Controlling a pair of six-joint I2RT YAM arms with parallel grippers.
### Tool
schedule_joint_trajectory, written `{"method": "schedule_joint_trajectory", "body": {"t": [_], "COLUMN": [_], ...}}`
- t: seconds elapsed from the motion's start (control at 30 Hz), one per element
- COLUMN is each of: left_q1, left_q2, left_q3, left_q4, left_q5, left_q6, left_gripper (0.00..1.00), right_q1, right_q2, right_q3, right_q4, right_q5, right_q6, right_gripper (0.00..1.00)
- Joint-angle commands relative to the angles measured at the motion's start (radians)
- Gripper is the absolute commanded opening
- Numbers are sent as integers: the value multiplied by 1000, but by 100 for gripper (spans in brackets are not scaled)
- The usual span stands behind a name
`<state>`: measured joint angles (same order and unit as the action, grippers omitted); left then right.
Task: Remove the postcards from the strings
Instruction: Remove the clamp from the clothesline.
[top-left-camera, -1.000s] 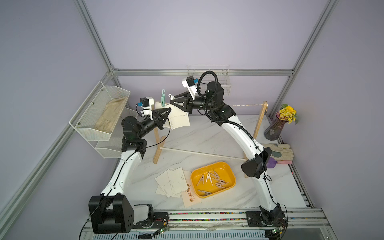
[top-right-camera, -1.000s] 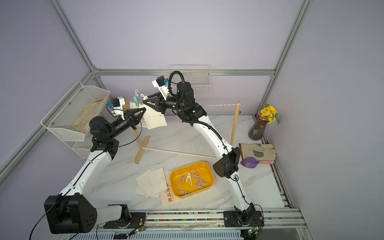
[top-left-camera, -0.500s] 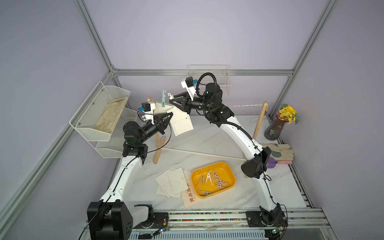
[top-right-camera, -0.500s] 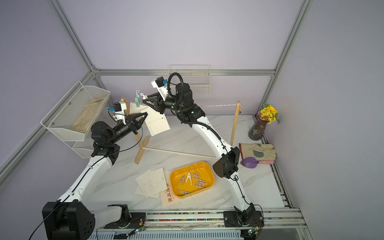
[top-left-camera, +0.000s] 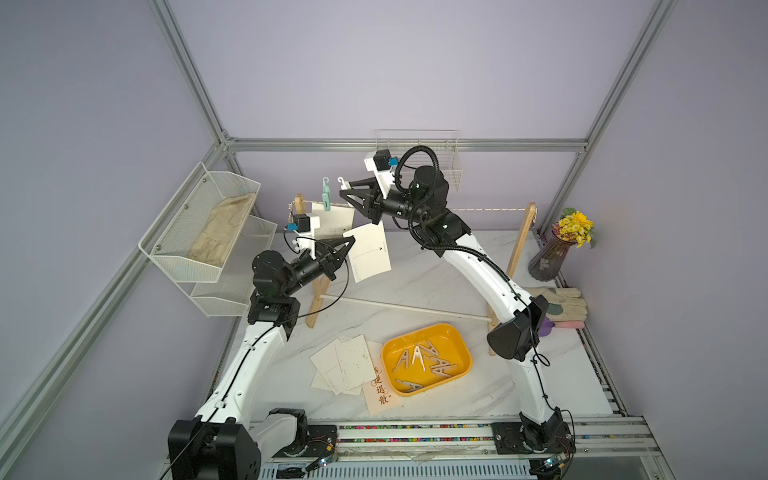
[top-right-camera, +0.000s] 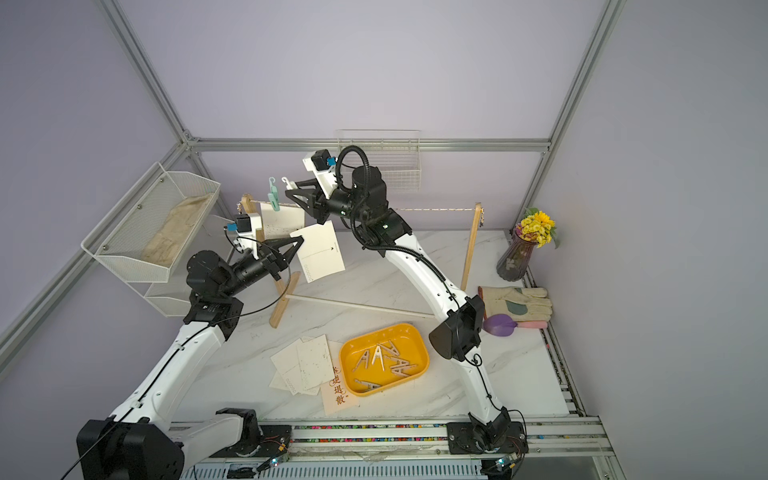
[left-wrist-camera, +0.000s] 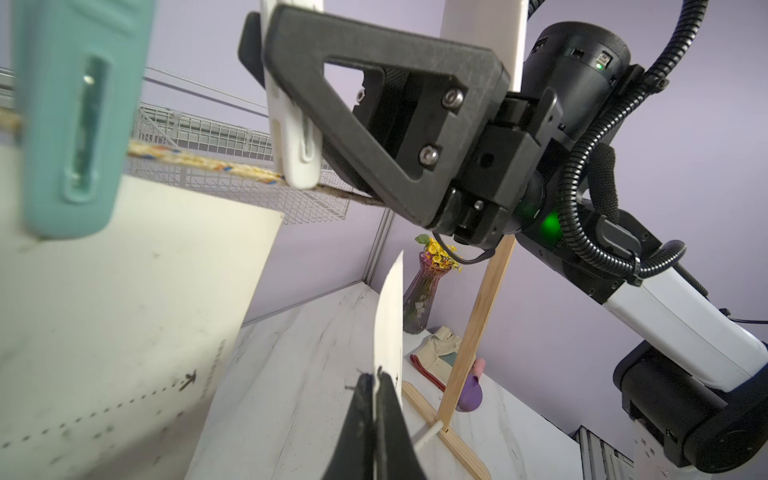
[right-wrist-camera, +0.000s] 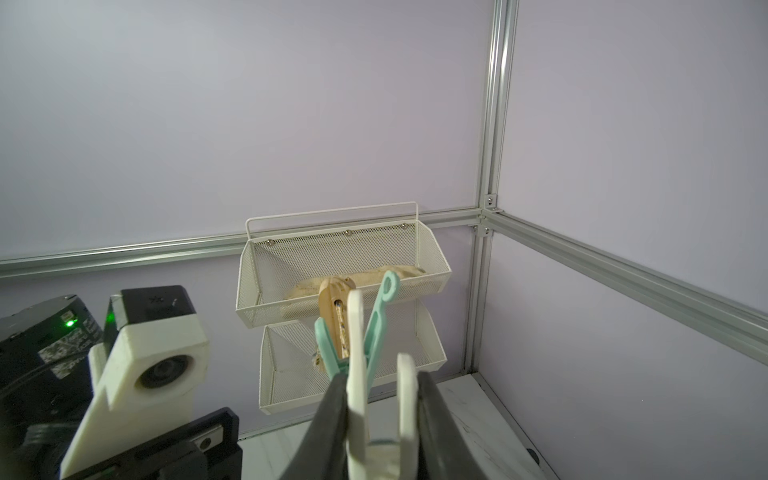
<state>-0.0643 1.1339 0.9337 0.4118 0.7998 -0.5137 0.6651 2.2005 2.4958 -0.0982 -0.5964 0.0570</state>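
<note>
Postcard (top-left-camera: 371, 251) is off the string (top-left-camera: 490, 209) now: your left gripper (top-left-camera: 352, 240) clamps it, right gripper (top-left-camera: 343, 189) squeezes white clothespin (left-wrist-camera: 291, 158); last card (top-left-camera: 338, 218) remains pinned.

White links (top-left-camera: 478, 270), black joints (top-left-camera: 515, 336), ribbed black hose (left-wrist-camera: 575, 187), green LEDs (left-wrist-camera: 550, 222); label (right-wrist-camera: 66, 353) text unreadable.

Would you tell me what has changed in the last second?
The left gripper, shut on a postcard, has drawn it down and away from the string. The right gripper stays clamped on the white clothespin at the string. The other postcard under the teal clothespin, the pile of postcards and the yellow tray are unchanged.
</note>
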Motion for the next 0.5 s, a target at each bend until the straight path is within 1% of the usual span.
{"method": "schedule_joint_trajectory", "body": {"t": [0.0,0.27,0.47], "left_q1": [-8,-17,-23], "left_q2": [-34,-63,-97], "left_q3": [-33,-38,-56], "left_q4": [4,-14,-31], "left_q5": [3,6,-2], "left_q6": [5,0,-14], "left_gripper": [3,3,3], "right_q1": [4,5,4], "right_q2": [-51,-87,-159], "right_q3": [-8,-33,-108], "right_q4": [41,55,92], "right_q5": [14,52,77], "right_q6": [-21,-59,-94], "right_gripper": [23,23,23]}}
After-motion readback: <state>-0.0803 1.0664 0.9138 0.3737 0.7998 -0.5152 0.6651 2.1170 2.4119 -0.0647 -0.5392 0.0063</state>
